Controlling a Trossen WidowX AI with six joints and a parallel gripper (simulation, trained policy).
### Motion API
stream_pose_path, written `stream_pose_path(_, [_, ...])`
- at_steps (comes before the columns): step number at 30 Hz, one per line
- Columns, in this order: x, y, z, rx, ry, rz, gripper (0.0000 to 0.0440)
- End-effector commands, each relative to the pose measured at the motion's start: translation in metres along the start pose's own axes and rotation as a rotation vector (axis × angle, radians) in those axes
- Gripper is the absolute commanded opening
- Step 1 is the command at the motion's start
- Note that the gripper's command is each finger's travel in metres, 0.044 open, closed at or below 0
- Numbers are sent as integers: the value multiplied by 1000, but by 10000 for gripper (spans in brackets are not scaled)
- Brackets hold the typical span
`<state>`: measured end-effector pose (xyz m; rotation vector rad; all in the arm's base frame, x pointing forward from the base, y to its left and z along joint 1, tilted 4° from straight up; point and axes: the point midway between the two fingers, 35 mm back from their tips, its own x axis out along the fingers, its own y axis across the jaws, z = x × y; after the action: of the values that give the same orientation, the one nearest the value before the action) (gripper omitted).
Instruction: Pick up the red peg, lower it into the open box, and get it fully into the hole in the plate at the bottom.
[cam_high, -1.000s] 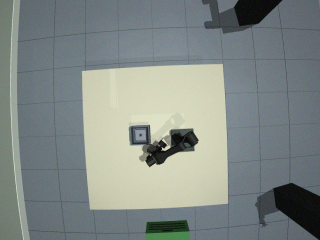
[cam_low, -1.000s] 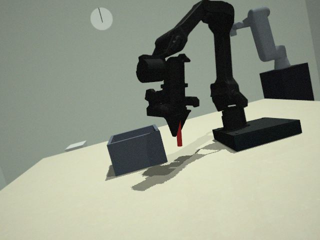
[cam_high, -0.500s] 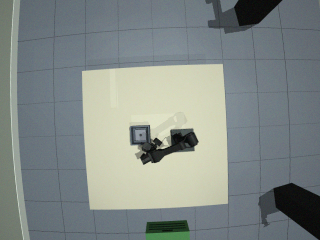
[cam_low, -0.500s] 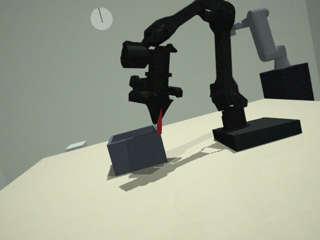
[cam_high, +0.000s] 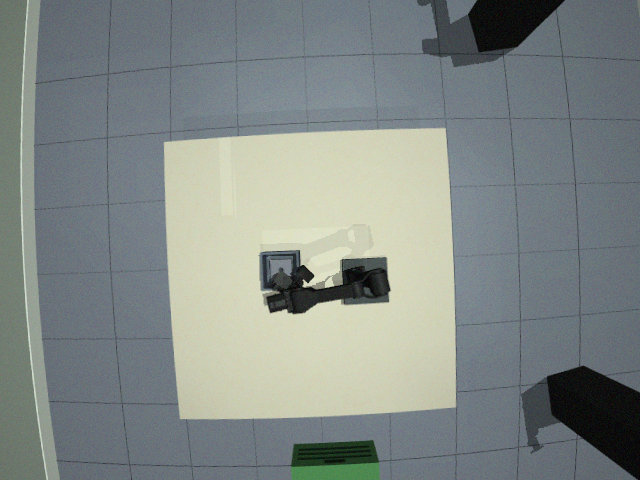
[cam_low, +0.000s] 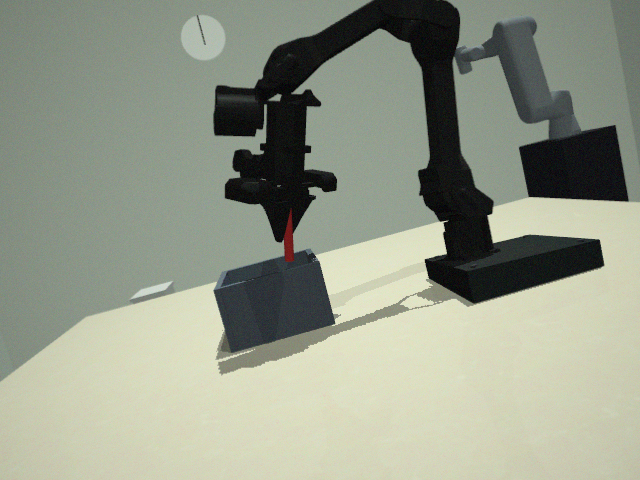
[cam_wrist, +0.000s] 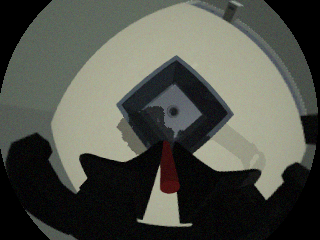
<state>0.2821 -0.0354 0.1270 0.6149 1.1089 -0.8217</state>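
Red peg (cam_low: 288, 248) (cam_wrist: 169, 175), one, clamped in tool (cam_low: 287, 235) (cam_wrist: 168, 144) near the open box's (cam_low: 273, 304) (cam_wrist: 220, 103) rim, depth unclear; risk: off-centre descent, peg striking wall, slipping askew.

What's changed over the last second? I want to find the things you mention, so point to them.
The gripper (cam_low: 284, 238) (cam_wrist: 168, 144) carried the red peg (cam_low: 288, 242) (cam_wrist: 170, 172) sideways, away from the arm's base (cam_high: 379, 298) (cam_low: 537, 276), to the open box (cam_high: 262, 273) (cam_low: 276, 310) (cam_wrist: 145, 85). Nothing new was grasped or released; the peg stayed held. Box and base haven't moved.
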Motion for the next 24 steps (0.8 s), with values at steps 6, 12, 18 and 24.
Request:
stream_pose_path(6, [15, -3, 27, 48, 13, -3, 1])
stream_pose_path(12, [29, -6, 41, 77, 31, -8, 3])
stream_pose_path(18, [47, -7, 47, 94, 56, -15, 2])
stream_pose_path(24, [67, -9, 47, 84, 87, -34, 51])
